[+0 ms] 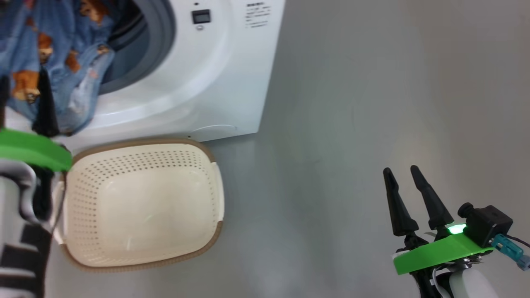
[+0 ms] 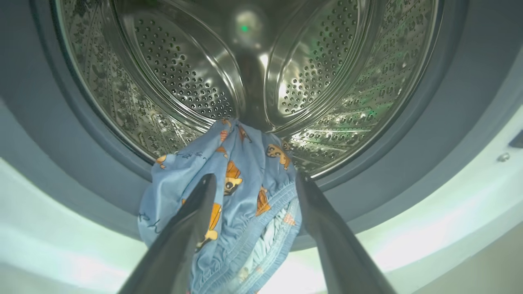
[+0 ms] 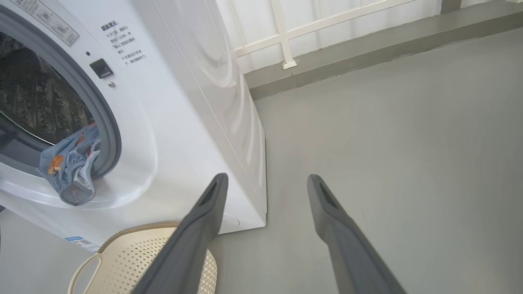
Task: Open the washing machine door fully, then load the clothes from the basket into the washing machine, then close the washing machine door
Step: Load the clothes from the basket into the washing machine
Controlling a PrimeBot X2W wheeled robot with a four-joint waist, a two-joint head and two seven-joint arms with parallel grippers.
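Observation:
The white washing machine (image 1: 207,82) stands with its mouth uncovered; the washing machine door is out of view. A light blue garment with orange prints (image 2: 249,163) hangs over the grey-blue rubber ring (image 2: 449,122), partly inside the steel drum (image 2: 184,73). My left gripper (image 2: 255,179) is open at the mouth, its fingers spread on either side of the garment without pinching it. The cream basket (image 1: 83,198) sits on the floor before the machine, its inside bare. My right gripper (image 1: 408,174) is open and empty, low over the floor to the right.
Grey floor (image 1: 372,103) spreads to the right of the machine. In the right wrist view a raised kerb (image 3: 367,49) and white railing (image 3: 284,36) run behind the machine's side. The basket's handle (image 3: 81,269) lies near the machine's front.

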